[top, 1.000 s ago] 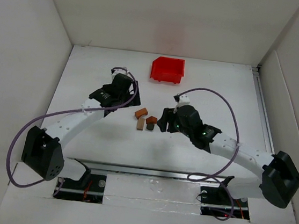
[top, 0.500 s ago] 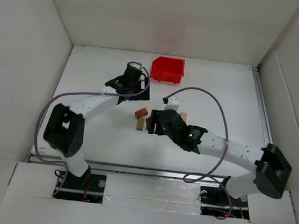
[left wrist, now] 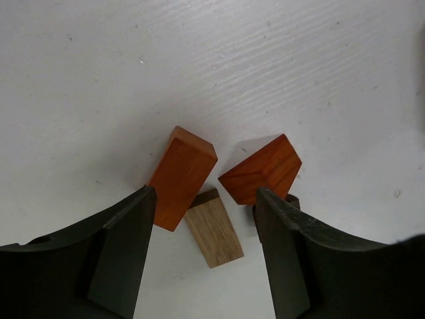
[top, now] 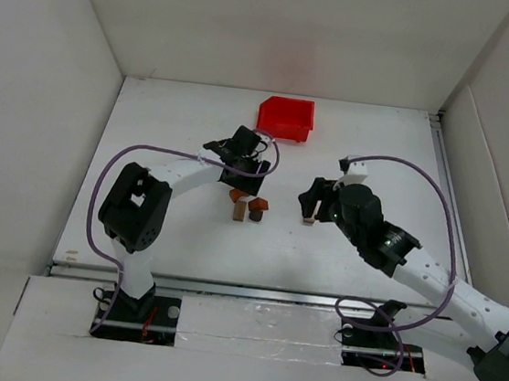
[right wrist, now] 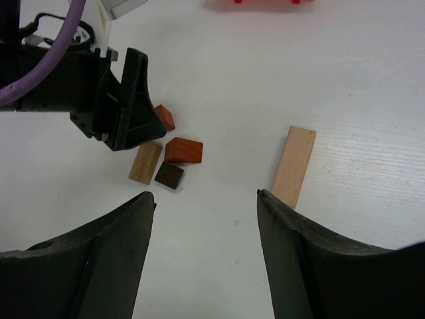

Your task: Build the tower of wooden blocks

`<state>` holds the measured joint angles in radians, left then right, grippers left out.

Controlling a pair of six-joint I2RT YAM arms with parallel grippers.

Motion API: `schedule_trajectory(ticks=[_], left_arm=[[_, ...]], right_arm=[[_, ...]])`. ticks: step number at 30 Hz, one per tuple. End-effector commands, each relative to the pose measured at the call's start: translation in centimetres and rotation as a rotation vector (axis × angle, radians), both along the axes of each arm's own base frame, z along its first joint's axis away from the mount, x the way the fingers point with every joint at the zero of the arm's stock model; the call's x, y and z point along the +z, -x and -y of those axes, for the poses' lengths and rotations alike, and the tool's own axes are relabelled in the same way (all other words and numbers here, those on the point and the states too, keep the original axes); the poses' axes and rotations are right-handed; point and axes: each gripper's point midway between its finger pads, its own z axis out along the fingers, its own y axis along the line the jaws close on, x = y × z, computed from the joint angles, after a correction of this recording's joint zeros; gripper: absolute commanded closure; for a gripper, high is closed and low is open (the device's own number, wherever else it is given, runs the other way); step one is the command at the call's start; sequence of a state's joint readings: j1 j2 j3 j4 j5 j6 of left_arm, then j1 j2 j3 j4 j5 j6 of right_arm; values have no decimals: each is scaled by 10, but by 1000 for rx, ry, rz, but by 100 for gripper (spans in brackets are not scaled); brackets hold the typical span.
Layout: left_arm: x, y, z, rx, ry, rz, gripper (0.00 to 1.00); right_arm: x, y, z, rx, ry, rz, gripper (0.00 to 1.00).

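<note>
1. Tool positions, overhead view: we see the left tool (top: 244,182) lowered just behind the tower's loose blocks near mid-worktop (top: 166,236). These are the orange-brown block (top: 238,194), the tan block (top: 239,211), the reddish-brown block (top: 258,204) and a small dark block, all lying flat, none stacked. The right tool (top: 312,204) hangs well apart to the right, over a pale plank (top: 308,218). The left arm is plainly the nearer to the cluster. The red bin (top: 286,119) stands towards the far edge, and no block shows inside it.

2. Left wrist view: the left tool's fingers (left wrist: 126,252) are spread and pinch nothing.
   - The tan block lies between them, its long axis running roughly outward from the tool with a slight slant.
   - The orange-brown block slants just beside one finger; we cannot tell whether they touch.
   - The reddish-brown block, with its peaked end, sits just beyond the other finger.
   - We judge that a closing grip would meet the tan block across its narrow width, with the neighbours crowding both fingers.

3. Right wrist view: the right tool's fingers (right wrist: 106,259) are spread with nothing between them.
   - The pale plank lies just beyond one finger, its long axis pointing away from the tool.
   - The cluster lies farther off, with a small dark block (right wrist: 170,175) close beside the tan one.
   - The left tool hides part of the orange-brown block.
   - Only the bin's near rim shows, so we cannot see what it holds from here.
</note>
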<state>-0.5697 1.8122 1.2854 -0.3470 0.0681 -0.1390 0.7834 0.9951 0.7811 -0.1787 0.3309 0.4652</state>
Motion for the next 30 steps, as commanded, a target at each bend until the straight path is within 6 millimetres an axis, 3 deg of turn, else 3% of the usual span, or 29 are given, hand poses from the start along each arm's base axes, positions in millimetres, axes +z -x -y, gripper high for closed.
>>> schedule_trajectory(ticks=[1,5,14,20,23,26,30], left_arm=[[16,3,-1,-129,-49,35,41],[6,7,-17,-132,-163,-33,36],[23,1,-20,-160,-137,8,36],[43,9,-14,-170,-69,29,32],[44,20,-17,-63,-74,28,30],[41,27,-36,126,-74,45,31],[40,46,-35,240,36,7,34]], right_arm=[[-2,3,-9,117,32,22,32],[-8,4,-20,181,26,14,32],[-12,11,-27,242,7,19,32],[-13,14,-35,283,-7,15,31],[-14,12,-35,277,-1,8,32],[-14,11,-34,273,2,10,32],[-18,11,-38,276,7,4,32]])
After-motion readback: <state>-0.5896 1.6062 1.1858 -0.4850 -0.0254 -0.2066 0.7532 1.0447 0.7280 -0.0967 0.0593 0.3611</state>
